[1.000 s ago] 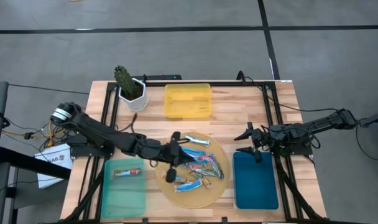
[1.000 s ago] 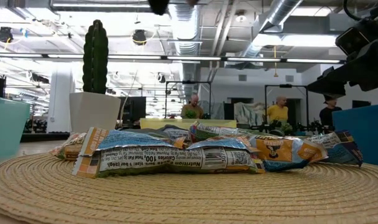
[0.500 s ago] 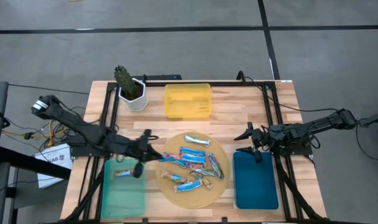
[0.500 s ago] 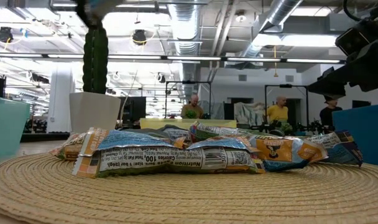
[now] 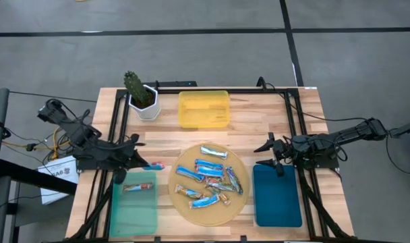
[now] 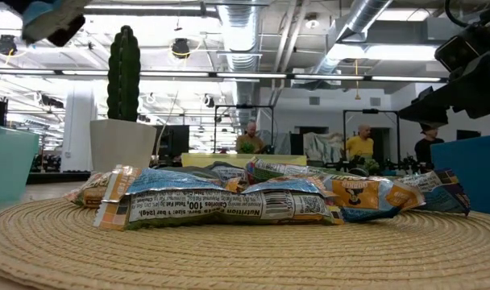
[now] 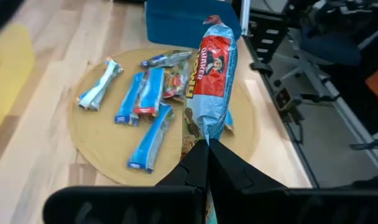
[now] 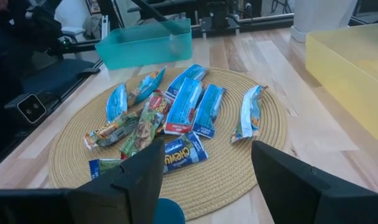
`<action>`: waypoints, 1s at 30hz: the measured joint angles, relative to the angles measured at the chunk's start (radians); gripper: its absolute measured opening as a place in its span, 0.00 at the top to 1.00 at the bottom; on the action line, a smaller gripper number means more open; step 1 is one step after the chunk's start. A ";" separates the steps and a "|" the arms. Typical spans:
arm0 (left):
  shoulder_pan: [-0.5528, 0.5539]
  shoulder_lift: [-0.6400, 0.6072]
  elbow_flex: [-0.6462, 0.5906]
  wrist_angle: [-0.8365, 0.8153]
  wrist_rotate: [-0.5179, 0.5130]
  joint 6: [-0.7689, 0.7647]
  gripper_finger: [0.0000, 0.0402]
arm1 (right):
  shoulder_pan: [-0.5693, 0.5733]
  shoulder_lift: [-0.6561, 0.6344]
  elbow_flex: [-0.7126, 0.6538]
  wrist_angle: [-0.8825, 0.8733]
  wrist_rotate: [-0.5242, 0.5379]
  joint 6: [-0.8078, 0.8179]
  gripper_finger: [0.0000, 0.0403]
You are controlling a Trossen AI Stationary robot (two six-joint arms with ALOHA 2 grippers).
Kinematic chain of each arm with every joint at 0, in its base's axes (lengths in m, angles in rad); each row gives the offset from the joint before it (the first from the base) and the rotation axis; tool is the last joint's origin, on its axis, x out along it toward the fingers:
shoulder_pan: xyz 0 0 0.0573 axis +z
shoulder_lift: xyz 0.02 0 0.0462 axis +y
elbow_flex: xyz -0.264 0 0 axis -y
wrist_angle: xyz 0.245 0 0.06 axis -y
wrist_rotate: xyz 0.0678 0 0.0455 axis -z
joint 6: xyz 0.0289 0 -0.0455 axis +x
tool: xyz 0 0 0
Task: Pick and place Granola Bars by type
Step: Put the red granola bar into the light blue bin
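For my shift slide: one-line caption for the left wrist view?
Left claw shut on a blue-and-red wrapped granola bar, held beside the round woven mat of remaining bars.

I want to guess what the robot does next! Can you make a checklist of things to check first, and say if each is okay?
1. Left gripper shut on the blue-and-red bar: ok.
2. Bar over the green tray: not ok, beside its top corner.
3. Green tray has room: ok, only one bar inside.
4. Right gripper open, out of the way above the blue tray: ok.
5. More bars left on the round mat: ok.
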 joint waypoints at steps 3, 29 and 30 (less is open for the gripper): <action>-0.024 -0.024 0.000 -0.046 0.001 -0.022 1.00 | 0.000 0.000 0.000 0.000 0.000 0.000 0.42; -0.095 -0.035 0.000 -0.289 0.258 -0.663 1.00 | 0.000 0.000 0.000 -0.001 0.000 0.000 0.42; -0.095 -0.035 0.000 -0.299 0.287 -0.686 1.00 | 0.000 0.000 0.000 -0.001 0.000 0.000 0.42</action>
